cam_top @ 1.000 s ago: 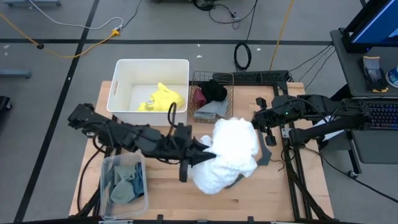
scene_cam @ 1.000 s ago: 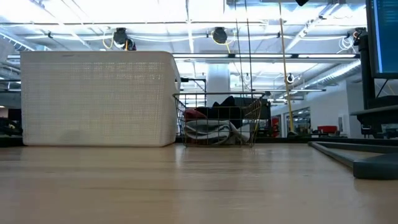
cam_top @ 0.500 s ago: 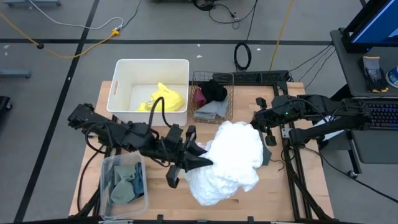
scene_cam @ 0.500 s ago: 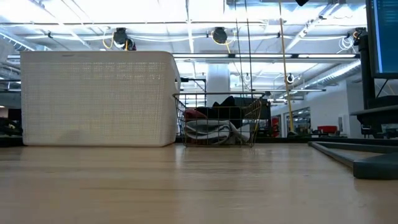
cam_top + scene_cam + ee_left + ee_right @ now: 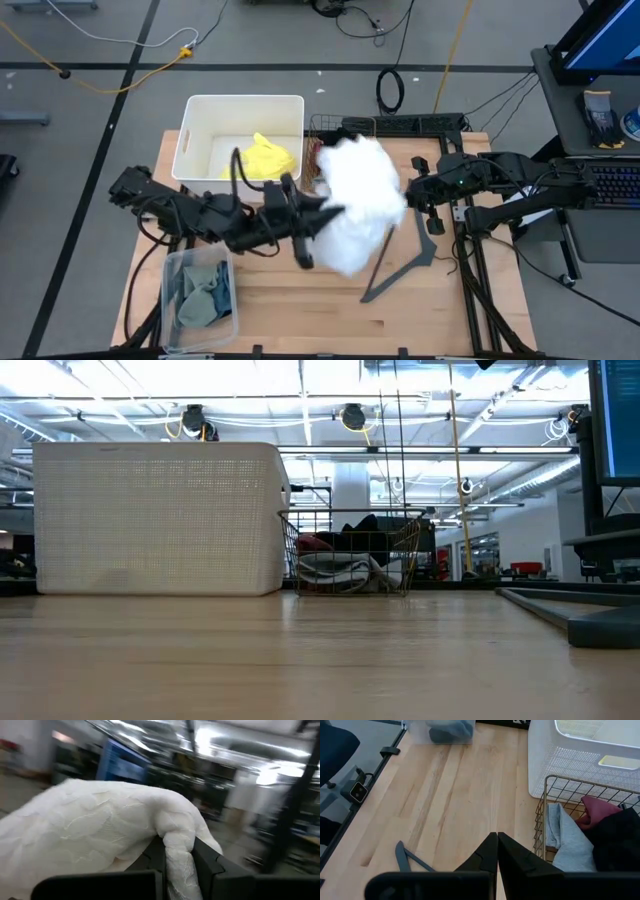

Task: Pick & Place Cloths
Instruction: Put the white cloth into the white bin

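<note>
Now, going left to right in the high view. Clear lidded tub [image 5: 198,290] at 8 o'clock on the table [image 5: 330,320], holding teal and sage cloths [image 5: 205,291], sorted apart from the rest. White bin [image 5: 193,135] at 11 o'clock, yellow cloth [image 5: 267,158] lying inside against its right wall.

Left arm reaches across from 9 o'clock toward centre. Left gripper [image 5: 178,865] is clamped on a gathered fold of the white cloth [image 5: 358,200]; the wrist view shows the fabric pinched between both fingers [image 5: 209,865], with the bulk billowing ahead. The cloth hangs off the table, bunched just right of the bin and over the wire basket [image 5: 555,795] at 12 o'clock. My read: it is carried high so the drape passes above the rims.

Basket holds grey [image 5: 565,842], maroon [image 5: 597,810] and black [image 5: 620,840] cloths, seen in the right wrist view.

Thin black angled bar [image 5: 395,270] lies bare on the wood at 4 o'clock.

Right gripper [image 5: 497,851] waits at 2 o'clock, fingers pressed together, holding nothing, out of the carry path.
</note>
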Controlling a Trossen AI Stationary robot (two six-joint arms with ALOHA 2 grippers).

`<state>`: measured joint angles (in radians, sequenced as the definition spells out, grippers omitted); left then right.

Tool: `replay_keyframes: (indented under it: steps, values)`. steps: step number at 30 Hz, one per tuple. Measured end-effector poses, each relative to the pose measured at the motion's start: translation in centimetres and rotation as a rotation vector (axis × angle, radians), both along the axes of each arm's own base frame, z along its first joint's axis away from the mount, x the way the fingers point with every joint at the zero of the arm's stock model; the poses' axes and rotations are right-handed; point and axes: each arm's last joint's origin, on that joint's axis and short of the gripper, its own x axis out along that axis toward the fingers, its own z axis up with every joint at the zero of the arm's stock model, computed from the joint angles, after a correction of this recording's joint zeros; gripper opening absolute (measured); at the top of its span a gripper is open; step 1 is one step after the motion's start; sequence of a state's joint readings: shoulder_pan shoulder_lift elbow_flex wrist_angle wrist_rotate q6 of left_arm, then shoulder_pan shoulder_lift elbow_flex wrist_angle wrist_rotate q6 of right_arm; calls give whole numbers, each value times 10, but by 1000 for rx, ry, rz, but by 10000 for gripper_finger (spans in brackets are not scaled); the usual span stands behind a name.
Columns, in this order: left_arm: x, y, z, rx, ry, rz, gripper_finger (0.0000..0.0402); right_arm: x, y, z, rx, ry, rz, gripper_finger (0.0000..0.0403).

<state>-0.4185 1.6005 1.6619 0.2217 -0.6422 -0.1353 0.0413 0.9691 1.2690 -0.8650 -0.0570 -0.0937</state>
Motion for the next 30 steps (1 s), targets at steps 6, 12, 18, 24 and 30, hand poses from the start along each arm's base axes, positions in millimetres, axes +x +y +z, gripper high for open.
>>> replay_keyframes:
  steps: [6,12,18,24,30]
  values:
    - [-5,11,9,46,-3,315,39,0,0,0,-8,-1,6,4]
    - [-13,30,15,94,143,714,39,0,0,0,-21,-2,16,4]
    - [-15,61,14,110,421,1048,39,0,0,0,-21,-2,16,4]
    - [-8,98,13,221,579,1173,39,0,0,0,-23,-2,13,4]
    - [-11,141,15,237,655,1295,39,0,0,0,-23,-2,13,4]
